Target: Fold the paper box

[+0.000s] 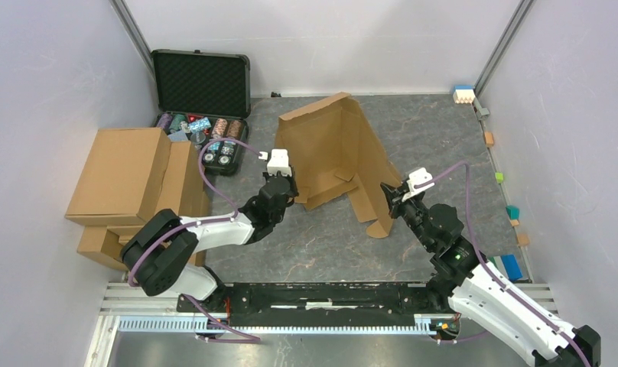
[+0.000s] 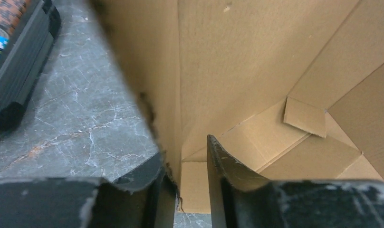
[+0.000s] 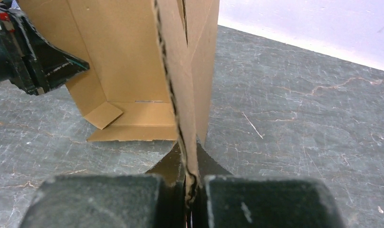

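Observation:
The paper box [image 1: 336, 145] is a brown cardboard sheet standing partly folded in the middle of the table, its panels raised like a tent. My left gripper [image 1: 289, 183] is at its left wall. In the left wrist view the jaws [image 2: 184, 156] are open, with that wall's edge [image 2: 161, 95] between them, against the left finger and clear of the right one. My right gripper [image 1: 388, 195] is at the box's right flap. In the right wrist view it [image 3: 190, 164] is shut on the flap's upright edge [image 3: 180, 85].
A black foam-lined case [image 1: 203, 84] with poker chips stands open at the back left. Stacked brown cartons [image 1: 126, 180] fill the left side beside my left arm. Small coloured blocks [image 1: 512, 210] line the right edge. Walls close in on three sides.

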`<state>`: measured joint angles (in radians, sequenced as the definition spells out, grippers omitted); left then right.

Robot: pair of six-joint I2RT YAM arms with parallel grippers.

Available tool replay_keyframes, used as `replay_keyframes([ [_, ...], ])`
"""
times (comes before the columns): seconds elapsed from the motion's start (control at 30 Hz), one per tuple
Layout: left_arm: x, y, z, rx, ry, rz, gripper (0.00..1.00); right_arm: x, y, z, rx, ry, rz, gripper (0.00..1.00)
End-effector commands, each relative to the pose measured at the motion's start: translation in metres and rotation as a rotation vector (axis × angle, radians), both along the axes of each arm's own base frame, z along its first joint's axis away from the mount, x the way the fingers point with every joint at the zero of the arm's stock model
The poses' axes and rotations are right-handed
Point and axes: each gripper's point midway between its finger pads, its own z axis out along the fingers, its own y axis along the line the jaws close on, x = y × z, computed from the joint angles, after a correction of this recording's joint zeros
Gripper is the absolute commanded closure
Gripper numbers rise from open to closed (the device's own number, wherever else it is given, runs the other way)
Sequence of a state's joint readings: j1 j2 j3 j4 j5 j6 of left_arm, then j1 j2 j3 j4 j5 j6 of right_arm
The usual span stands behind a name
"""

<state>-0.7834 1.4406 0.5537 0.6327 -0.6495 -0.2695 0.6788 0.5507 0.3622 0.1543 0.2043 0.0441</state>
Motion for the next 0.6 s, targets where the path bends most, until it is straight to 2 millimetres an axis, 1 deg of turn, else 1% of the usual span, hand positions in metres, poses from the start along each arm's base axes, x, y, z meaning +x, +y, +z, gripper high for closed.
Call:
replay_keyframes([
  [0.0,-0.001,-0.016,-0.009,-0.044,0.083,-0.081,0.61,-0.004,0.009,-0.001,0.01,0.024,0.047,1.0],
  [0.1,0.001,-0.015,-0.018,-0.041,0.12,-0.112,0.53,-0.004,0.011,0.0,0.011,0.027,0.055,1.0],
  [0.2,0.004,-0.021,-0.027,-0.06,0.169,-0.164,0.49,-0.005,0.012,0.0,0.018,0.025,0.064,1.0],
  [0.3,0.005,-0.03,-0.03,-0.067,0.191,-0.227,0.43,-0.005,0.013,-0.001,0.02,0.028,0.066,1.0],
  [0.37,0.002,-0.041,-0.031,-0.08,0.2,-0.295,0.38,-0.006,0.013,-0.001,0.019,0.029,0.067,1.0],
  [0.47,-0.009,-0.061,-0.031,-0.096,0.218,-0.426,0.28,-0.006,0.014,-0.001,0.022,0.03,0.071,1.0],
  [0.57,-0.011,-0.064,-0.033,-0.083,0.224,-0.454,0.24,-0.005,0.014,-0.001,0.022,0.032,0.073,1.0],
])
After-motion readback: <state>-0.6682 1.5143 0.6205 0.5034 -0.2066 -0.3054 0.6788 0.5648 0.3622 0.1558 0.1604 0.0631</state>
